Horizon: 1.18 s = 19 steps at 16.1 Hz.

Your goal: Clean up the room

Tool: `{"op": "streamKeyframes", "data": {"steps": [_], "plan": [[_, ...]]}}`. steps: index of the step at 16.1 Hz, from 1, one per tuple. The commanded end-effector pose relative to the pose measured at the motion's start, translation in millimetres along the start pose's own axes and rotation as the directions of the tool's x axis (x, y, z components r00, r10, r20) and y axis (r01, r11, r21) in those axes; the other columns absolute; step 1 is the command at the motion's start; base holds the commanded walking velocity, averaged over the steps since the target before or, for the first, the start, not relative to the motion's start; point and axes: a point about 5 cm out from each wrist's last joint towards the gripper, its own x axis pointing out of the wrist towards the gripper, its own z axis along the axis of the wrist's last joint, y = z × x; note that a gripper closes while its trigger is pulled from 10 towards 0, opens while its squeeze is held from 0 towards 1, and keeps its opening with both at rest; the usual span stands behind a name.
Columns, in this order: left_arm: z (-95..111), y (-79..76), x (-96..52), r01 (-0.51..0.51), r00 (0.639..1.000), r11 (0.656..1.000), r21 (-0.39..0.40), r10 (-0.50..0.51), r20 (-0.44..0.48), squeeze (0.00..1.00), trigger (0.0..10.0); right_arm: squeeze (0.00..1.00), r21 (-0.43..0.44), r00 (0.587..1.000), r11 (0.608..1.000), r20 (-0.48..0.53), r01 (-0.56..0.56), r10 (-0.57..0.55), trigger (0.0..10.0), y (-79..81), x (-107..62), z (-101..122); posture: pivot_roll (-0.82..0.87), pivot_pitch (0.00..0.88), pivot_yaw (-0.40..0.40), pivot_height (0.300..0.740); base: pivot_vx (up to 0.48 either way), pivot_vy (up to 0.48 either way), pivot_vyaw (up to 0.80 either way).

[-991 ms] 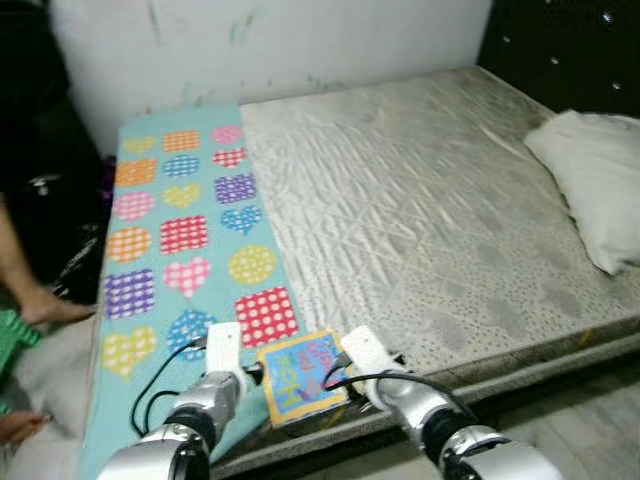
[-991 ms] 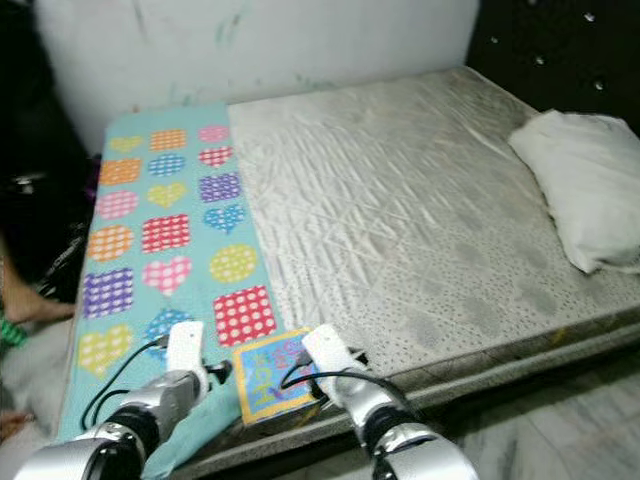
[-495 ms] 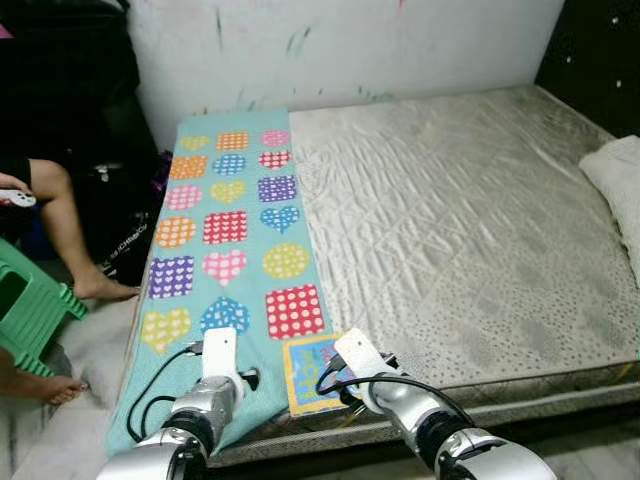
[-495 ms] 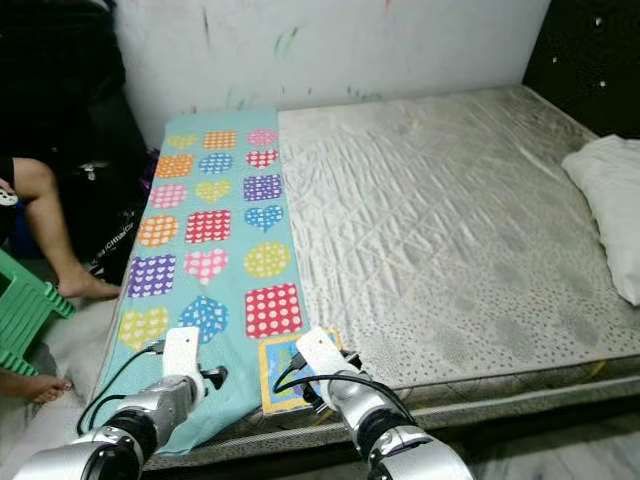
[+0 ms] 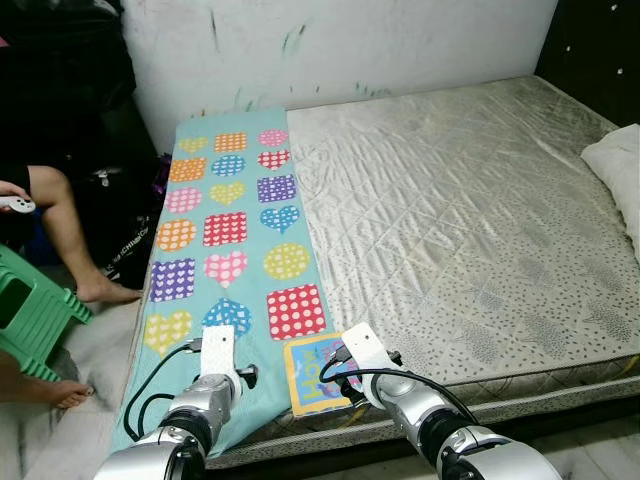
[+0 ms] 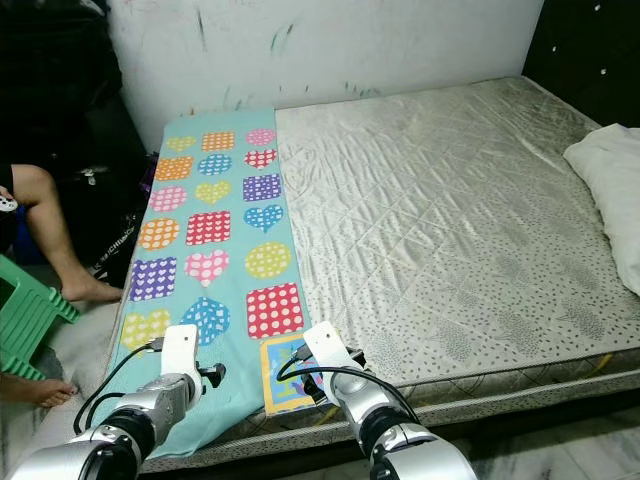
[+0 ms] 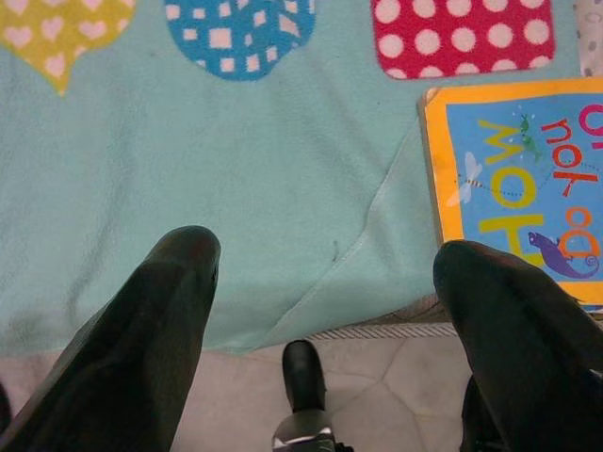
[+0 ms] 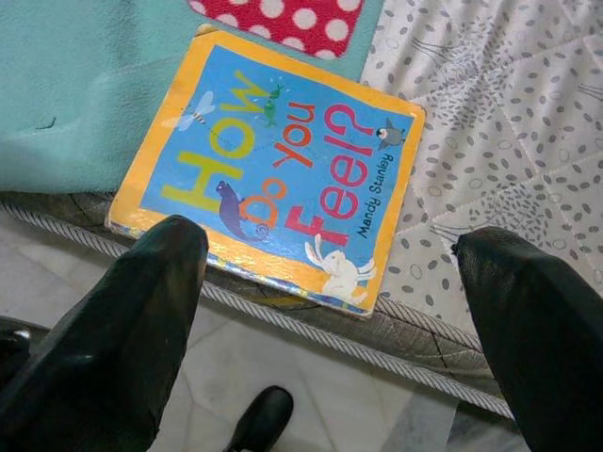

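Book (image 8: 273, 179) is the thing to tidy, but the biggest thing here is the bed (image 5: 460, 210), with its grey quilted mattress. Next biggest is the teal blanket (image 5: 225, 235), which lies along the robot's left side of the bed and has bright hearts, squares and dots on it. A white pillow (image 6: 612, 190) sits at the far right. The book lies flat at the near edge of the bed, partly on the blanket's corner and partly on the mattress. It has an orange border and a blue cover, and it says "How Do you Feel?" and "Mandy Stanley", with a little white rabbit drawn on it. The right gripper (image 8: 334, 311) hangs just above the book with its two black fingers wide apart, holding nothing. The left gripper (image 7: 325, 292) hangs over the blanket's edge beside the book, fingers also spread wide. A person's legs (image 5: 65, 240) and a green stool (image 5: 30, 320) are on the left.
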Motion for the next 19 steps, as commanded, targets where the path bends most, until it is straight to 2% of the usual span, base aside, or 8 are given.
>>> {"op": "streamKeyframes", "data": {"steps": [1,3,5,7,12,19], "plan": [[5.8,2.8,-0.1,-0.018,1.000,1.000,-0.003,0.018,0.013,0.00,10.0,0.00,-0.013,1.000,1.000,0.022,-0.011,0.012,10.0,2.3,0.4,9.1,-0.20,0.008,0.023,0.740,0.000,0.000,0.00],[5.3,3.2,-0.1,-0.025,1.000,0.999,-0.048,0.026,0.014,0.00,10.0,0.00,-0.048,0.999,0.998,0.015,-0.027,0.028,10.0,4.9,0.5,8.1,-0.18,0.008,-0.017,0.740,0.000,0.000,0.00],[4.7,4.1,-0.1,-0.039,0.999,0.994,-0.102,0.041,0.014,0.00,10.0,0.00,-0.106,0.998,0.993,0.007,-0.054,0.055,10.0,8.6,0.6,8.5,-0.15,0.009,-0.090,0.740,0.000,0.000,0.00],[3.8,3.3,-0.1,-0.043,0.999,0.991,-0.126,0.045,0.011,0.00,10.0,0.00,-0.142,0.997,0.987,0.005,-0.070,0.072,10.0,11.5,0.7,9.8,-0.14,0.012,-0.120,0.740,0.000,0.000,0.00],[1.6,-1.1,-0.1,-0.041,0.999,0.989,-0.139,0.042,0.006,0.00,10.0,0.00,-0.183,0.995,0.979,0.013,-0.095,0.099,10.0,19.0,1.0,13.5,-0.13,0.024,-0.126,0.740,0.000,0.000,0.00],[-0.8,-1.5,0.0,-0.040,0.999,0.992,-0.117,0.040,0.002,0.00,10.0,0.00,-0.185,0.995,0.978,0.009,-0.098,0.101,10.0,19.4,0.9,10.6,-0.15,0.031,-0.101,0.740,0.000,0.373,0.00]]}}
